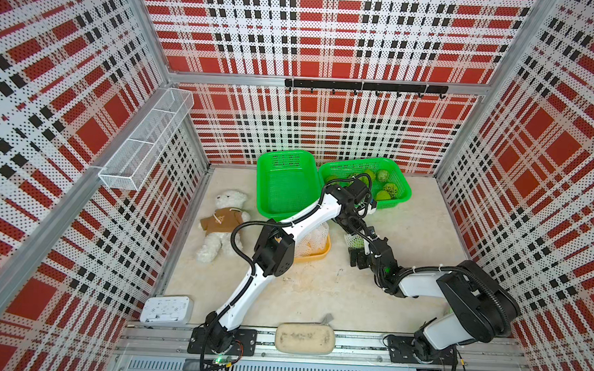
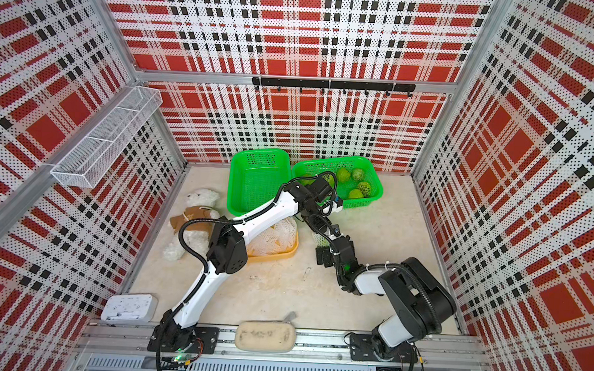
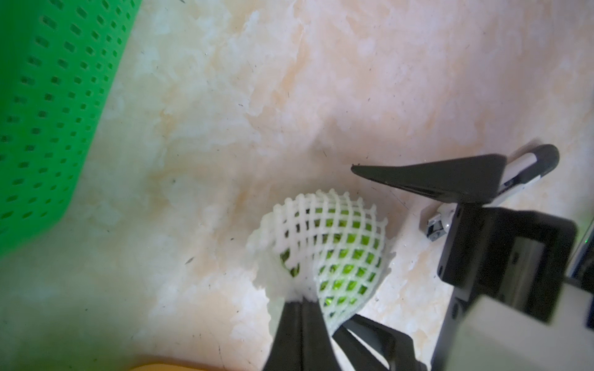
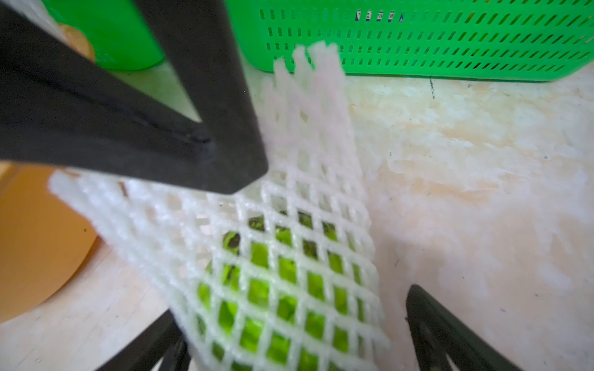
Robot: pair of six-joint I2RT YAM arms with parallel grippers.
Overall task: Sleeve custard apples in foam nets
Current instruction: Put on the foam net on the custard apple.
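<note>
Custard apple [image 3: 347, 257] in net, held by net rim only: slip risk.
Fruit is seen inside a foam net [image 3: 321, 221], low over the desk [image 1: 318, 292] btw. yellow tray [image 1: 323, 254] and fruit basket [image 1: 407, 193]; whether it rests on the desk can't be told. L end effector [image 3: 300, 300] is clamped tight on a bunched bit of net, not on the fruit itself. R end effector [image 4: 292, 300] is spread wide, one finger each side of the netted fruit, nothing gripped. Risks, as judged: if the net is lifted or tugged by that pinch alone, fruit may be shed from an open end, or foam torn. If R is closed too hard, soft fruit may be bruised. W/ both end effectors so near, fingers may be knocked together and the fruit sent rolling.
</note>
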